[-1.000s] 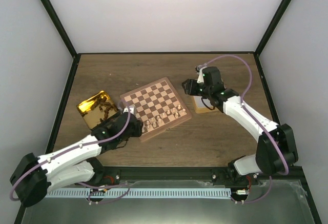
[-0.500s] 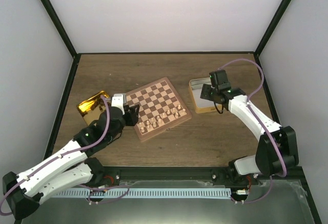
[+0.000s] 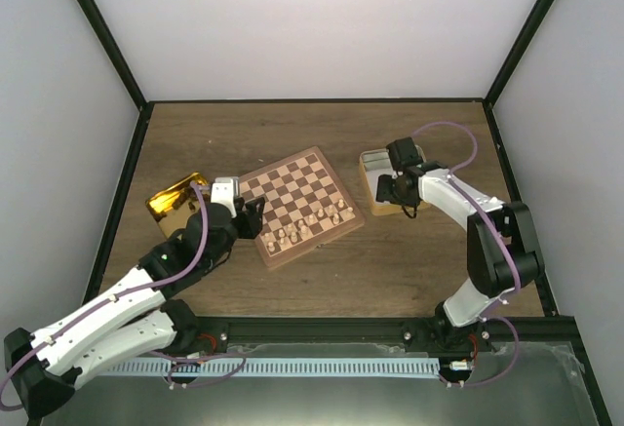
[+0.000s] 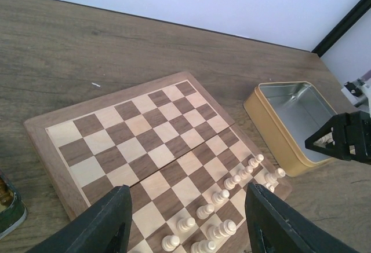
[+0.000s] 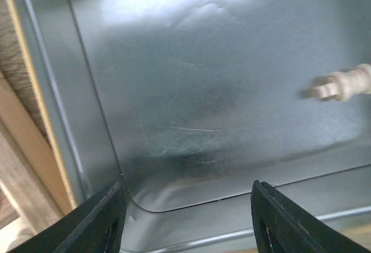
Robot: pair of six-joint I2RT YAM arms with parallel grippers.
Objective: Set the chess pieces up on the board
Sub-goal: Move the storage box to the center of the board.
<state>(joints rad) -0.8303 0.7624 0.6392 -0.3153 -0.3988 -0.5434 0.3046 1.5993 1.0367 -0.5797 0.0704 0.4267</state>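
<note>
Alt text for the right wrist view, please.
One pale chess piece lies on its side on the otherwise bare floor of a metal tin, at the view's right edge. The right gripper is open at the bottom, holding nothing.

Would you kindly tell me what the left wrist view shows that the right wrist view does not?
Only the left wrist view shows most of the chessboard, with pale chess pieces in two rows along one edge. Only the right wrist view shows one pale piece lying on the floor of the tin. Both show the open gold tin.
</note>
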